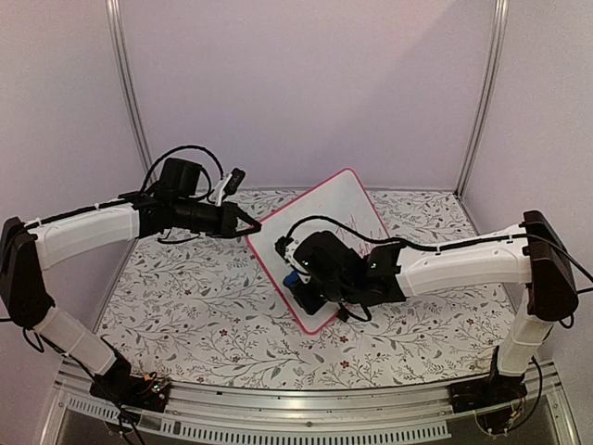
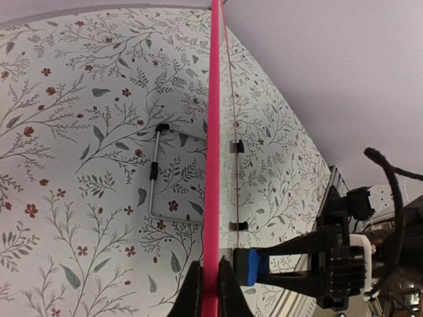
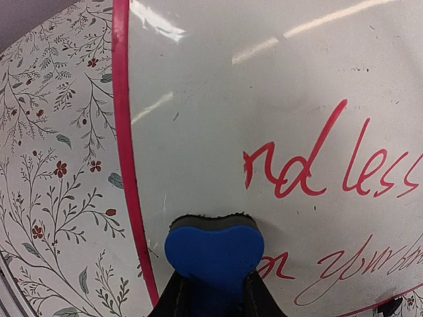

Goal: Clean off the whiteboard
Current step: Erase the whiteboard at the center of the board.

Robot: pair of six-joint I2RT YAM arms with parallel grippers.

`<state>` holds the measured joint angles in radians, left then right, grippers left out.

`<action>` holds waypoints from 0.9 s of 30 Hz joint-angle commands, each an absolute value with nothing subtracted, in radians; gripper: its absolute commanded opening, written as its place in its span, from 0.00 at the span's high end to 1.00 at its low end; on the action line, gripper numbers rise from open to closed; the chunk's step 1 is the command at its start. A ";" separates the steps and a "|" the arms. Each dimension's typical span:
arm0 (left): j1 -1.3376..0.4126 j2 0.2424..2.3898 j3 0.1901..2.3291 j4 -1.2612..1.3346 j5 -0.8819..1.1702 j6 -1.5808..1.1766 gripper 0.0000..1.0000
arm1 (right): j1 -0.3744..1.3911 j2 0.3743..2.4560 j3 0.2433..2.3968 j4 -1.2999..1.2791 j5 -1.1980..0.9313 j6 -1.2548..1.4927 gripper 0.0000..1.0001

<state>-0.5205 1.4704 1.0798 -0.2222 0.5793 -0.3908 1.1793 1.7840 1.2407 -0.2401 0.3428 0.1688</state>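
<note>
The whiteboard (image 1: 338,209), white with a pink-red frame, stands tilted at the table's middle. My left gripper (image 1: 252,225) is shut on its left frame edge (image 2: 211,132), seen edge-on in the left wrist view. My right gripper (image 1: 295,278) is shut on a blue eraser (image 3: 213,249) whose dark felt presses against the board face (image 3: 211,132) near its left edge. Red handwriting (image 3: 310,172) lies to the right of the eraser. The eraser (image 2: 252,266) also shows in the left wrist view, against the board.
The table has a floral cloth (image 1: 195,297). A bent metal wire stand (image 2: 153,178) lies on the cloth behind the board. Plain walls close the back and sides. The right arm (image 1: 454,264) reaches across the front right.
</note>
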 commanded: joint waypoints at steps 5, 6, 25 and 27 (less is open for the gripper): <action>-0.517 1.460 1.069 -0.201 0.590 -0.360 1.00 | 1.181 1.842 1.365 -0.257 0.379 0.109 1.00; -0.516 1.460 1.069 -0.202 0.590 -0.360 1.00 | 1.179 1.846 1.373 -0.258 0.378 0.102 1.00; -0.516 1.452 1.071 -0.203 0.593 -0.356 1.00 | 1.110 1.855 1.418 -0.269 0.346 0.054 1.00; -0.514 1.449 1.072 -0.204 0.593 -0.356 1.00 | 1.098 1.838 1.387 -0.270 0.327 0.061 1.00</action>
